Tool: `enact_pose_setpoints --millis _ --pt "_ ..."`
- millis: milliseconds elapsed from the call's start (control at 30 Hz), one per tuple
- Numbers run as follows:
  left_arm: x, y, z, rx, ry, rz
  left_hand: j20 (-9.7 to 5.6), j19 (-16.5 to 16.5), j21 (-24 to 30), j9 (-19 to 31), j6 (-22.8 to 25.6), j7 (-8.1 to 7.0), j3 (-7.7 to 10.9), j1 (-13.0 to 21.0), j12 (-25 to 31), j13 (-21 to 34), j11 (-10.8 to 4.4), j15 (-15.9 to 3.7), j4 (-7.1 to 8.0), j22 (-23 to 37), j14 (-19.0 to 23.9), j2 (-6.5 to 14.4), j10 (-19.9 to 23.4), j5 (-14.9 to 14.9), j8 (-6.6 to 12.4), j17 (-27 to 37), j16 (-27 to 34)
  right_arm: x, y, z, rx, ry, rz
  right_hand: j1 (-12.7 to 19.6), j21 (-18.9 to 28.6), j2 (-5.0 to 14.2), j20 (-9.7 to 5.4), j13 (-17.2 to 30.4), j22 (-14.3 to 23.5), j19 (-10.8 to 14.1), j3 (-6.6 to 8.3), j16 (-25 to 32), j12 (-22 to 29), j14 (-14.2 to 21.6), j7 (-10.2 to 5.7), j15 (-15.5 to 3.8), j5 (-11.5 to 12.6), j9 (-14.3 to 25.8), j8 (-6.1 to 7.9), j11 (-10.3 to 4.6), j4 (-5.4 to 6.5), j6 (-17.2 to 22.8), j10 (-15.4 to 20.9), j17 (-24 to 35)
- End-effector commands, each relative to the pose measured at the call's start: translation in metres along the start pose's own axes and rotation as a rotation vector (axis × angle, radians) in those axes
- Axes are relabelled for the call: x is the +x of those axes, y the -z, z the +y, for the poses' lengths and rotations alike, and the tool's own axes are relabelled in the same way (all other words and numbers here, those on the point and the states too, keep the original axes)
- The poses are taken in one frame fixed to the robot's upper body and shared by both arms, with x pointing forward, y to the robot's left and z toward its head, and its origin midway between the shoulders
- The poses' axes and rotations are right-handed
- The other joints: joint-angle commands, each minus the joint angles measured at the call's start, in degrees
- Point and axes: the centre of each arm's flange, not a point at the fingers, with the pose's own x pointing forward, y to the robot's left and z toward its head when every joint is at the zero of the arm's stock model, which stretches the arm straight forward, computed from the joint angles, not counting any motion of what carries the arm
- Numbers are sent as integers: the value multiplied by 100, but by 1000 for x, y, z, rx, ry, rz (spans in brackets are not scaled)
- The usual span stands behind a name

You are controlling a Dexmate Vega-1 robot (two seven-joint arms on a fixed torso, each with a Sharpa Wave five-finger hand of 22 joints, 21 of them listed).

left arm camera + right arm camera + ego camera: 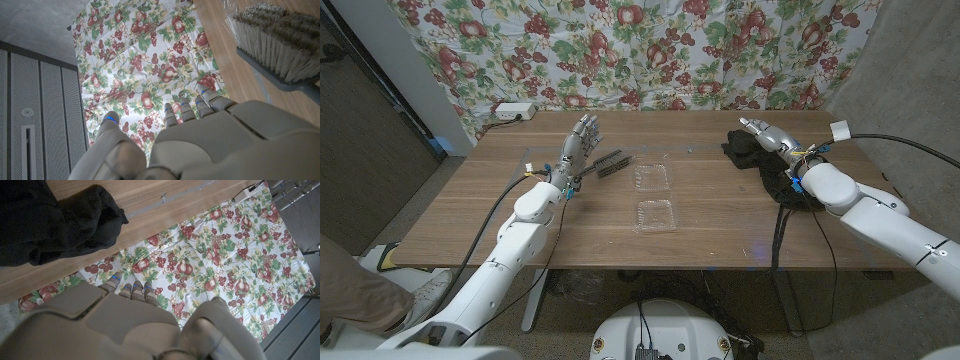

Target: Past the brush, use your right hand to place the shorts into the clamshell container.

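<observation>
The black shorts [745, 152] lie bunched on the table at the right, dark and crumpled [50, 222] in the right wrist view. My right hand [770, 137] hovers over them with fingers apart, holding nothing. The clear clamshell container [654, 196] lies open at the table's middle. A grey brush [611, 163] lies left of the container, its bristles [280, 45] close in the left wrist view. My left hand [577, 147] stands just left of the brush, fingers spread and empty.
A floral cloth [650, 50] hangs behind the table. A white power strip [513, 111] sits at the far left corner. Black cables [785, 200] trail from my right arm over the table's right part.
</observation>
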Motion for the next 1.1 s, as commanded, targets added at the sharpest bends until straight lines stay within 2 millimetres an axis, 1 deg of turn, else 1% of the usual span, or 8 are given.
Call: enact_pose_setpoints --millis 33,67,267,367,633,767,967,1100 --pt "-5 -1 0 27 -4 6 -106 3 -14 15 24 33 -1 40 31 30 7 -429 -22 9 -25 -13 -12 33 -6 18 5 -6 -6 -6 -144 -1 41 76 -21 8 34 14 10 32 2 26 48 40 5 18 51 11 41 9 -58 39 49 13" --pt "-6 -1 0 29 -2 8 -103 1 -15 15 27 35 -1 41 32 30 7 -425 -23 10 -26 -13 -9 33 -6 18 5 -6 -7 -7 -158 -2 45 93 -25 11 69 14 10 41 7 26 49 43 2 37 56 11 41 10 -69 39 50 13" --pt "-7 1 -2 25 1 9 -108 7 -16 15 59 16 -4 43 31 30 16 -409 -29 10 -27 -9 -12 34 5 18 5 -8 -13 -13 -279 2 69 135 -38 -6 102 15 12 69 8 34 72 71 -11 51 75 12 45 58 -101 58 107 14" --pt "-8 1 -2 25 2 7 -110 9 -17 15 72 12 -5 45 31 30 14 -405 -33 10 -27 -7 -12 35 9 18 6 -8 -15 -14 -327 -5 84 157 -41 -17 103 16 12 95 7 39 76 93 -2 60 89 13 50 55 -118 77 117 14" --pt "-11 1 -2 26 -2 6 -113 16 -18 15 81 14 -7 50 30 30 14 -403 -40 10 -21 -3 -14 37 9 18 9 -7 -16 -16 -365 -22 93 186 -55 -31 97 17 13 111 5 36 82 97 11 59 110 14 56 53 -142 105 134 14" --pt "-13 3 -2 22 -4 15 -111 16 -19 15 91 11 -8 52 28 30 22 -403 -44 10 -25 -1 -18 38 11 18 8 -5 -17 -19 -382 -35 91 213 -52 -39 87 17 13 168 6 53 95 155 1 44 131 15 62 42 -163 133 169 14" --pt "-15 3 -2 24 -1 19 -115 18 -22 15 135 41 -11 57 30 30 26 -403 -53 10 -29 3 -15 39 24 18 7 -3 -17 -23 -405 -53 91 241 -61 -44 78 17 14 198 7 57 101 186 10 40 154 15 72 39 -183 173 188 14" --pt "-16 3 -2 24 -1 19 -115 17 -25 15 149 40 -12 58 30 30 24 -402 -57 10 -33 4 -13 40 27 18 6 -3 -17 -28 -449 -75 96 260 -70 -47 58 18 14 218 7 54 112 194 0 -17 172 16 73 23 -197 192 219 14"
